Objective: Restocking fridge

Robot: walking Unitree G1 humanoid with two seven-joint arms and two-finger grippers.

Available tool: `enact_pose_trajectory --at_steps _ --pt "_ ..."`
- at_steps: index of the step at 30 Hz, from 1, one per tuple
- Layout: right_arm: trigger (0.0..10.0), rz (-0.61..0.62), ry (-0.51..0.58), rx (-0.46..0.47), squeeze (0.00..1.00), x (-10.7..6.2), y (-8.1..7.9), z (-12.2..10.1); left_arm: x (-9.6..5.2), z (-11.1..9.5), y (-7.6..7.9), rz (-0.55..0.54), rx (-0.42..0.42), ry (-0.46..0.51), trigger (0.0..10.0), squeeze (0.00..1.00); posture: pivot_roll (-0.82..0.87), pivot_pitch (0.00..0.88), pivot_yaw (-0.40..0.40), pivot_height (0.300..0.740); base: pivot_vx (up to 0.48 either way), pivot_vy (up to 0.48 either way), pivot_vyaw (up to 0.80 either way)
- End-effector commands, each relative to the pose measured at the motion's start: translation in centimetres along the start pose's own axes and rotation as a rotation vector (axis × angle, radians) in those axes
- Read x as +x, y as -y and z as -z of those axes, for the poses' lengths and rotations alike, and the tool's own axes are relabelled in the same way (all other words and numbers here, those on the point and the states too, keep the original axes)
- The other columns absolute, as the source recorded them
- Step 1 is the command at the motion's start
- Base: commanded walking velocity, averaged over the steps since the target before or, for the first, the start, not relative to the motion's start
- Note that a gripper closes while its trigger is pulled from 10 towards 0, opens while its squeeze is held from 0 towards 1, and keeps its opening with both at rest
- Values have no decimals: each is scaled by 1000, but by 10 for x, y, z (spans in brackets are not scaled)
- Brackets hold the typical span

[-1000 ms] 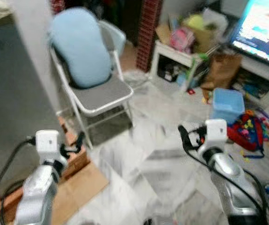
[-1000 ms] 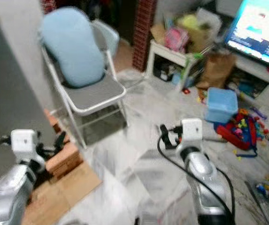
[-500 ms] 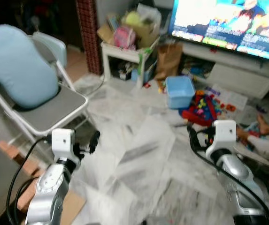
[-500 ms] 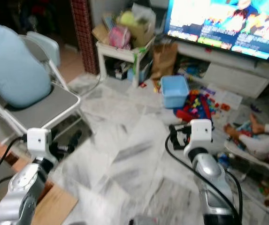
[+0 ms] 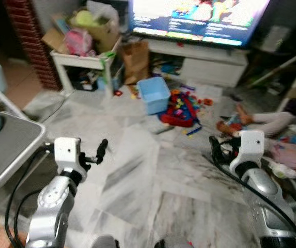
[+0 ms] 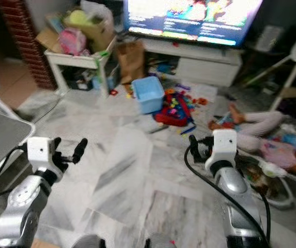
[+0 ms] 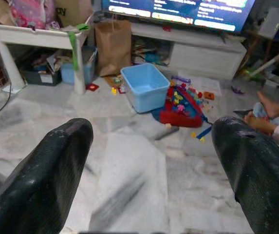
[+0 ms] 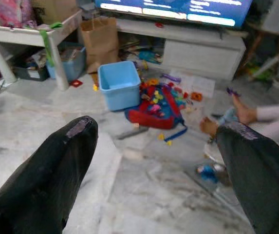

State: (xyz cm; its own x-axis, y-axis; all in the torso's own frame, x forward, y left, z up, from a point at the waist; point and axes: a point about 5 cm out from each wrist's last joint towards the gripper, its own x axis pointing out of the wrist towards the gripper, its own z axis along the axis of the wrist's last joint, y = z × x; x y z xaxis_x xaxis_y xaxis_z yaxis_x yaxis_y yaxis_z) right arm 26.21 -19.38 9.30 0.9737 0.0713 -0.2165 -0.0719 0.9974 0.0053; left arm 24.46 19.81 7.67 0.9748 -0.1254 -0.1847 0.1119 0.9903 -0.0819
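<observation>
Marble floor (image 5: pixel 153 170) stretches toward a lit television (image 5: pixel 199 18), with a blue bin (image 5: pixel 154 94) beside scattered toys. Left gripper (image 7: pixel 151 146) and right gripper (image 8: pixel 154 146) hover spread apart, empty-handed.

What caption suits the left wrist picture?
Open left gripper faces a blue bin and scattered toys below a lit television.
</observation>
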Motion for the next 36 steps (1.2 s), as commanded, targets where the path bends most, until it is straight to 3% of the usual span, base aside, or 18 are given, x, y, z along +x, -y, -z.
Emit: enact_pose_trajectory --at_steps 1,10,15,25,28,36 --pt "10000 30 2 -6 0 -2 7 -2 1 1 4 14 -2 -3 10000 0 21 0 -40 716 0 0 -800" --pt "10000 31 22 36 0 -10 7 -1 -2 6 -4 -82 45 -9 10000 0 0 0 -33 716 0 0 -233" --pt "10000 -4 -33 22 0 -16 0 16 -14 16 -12 -128 80 -39 10000 0 21 0 -46 716 0 0 0" --pt "10000 -44 -51 24 0 -15 -5 19 -26 19 -20 -169 104 -49 10000 0 45 0 -62 716 0 0 0" --pt "10000 -30 -69 42 0 -20 -2 25 -34 24 -22 -168 108 -71 10000 0 39 0 -55 716 0 0 0" --pt "10000 17 -67 46 0 -25 6 28 -38 29 -22 -174 100 -88 10000 0 29 0 -43 716 0 0 0"
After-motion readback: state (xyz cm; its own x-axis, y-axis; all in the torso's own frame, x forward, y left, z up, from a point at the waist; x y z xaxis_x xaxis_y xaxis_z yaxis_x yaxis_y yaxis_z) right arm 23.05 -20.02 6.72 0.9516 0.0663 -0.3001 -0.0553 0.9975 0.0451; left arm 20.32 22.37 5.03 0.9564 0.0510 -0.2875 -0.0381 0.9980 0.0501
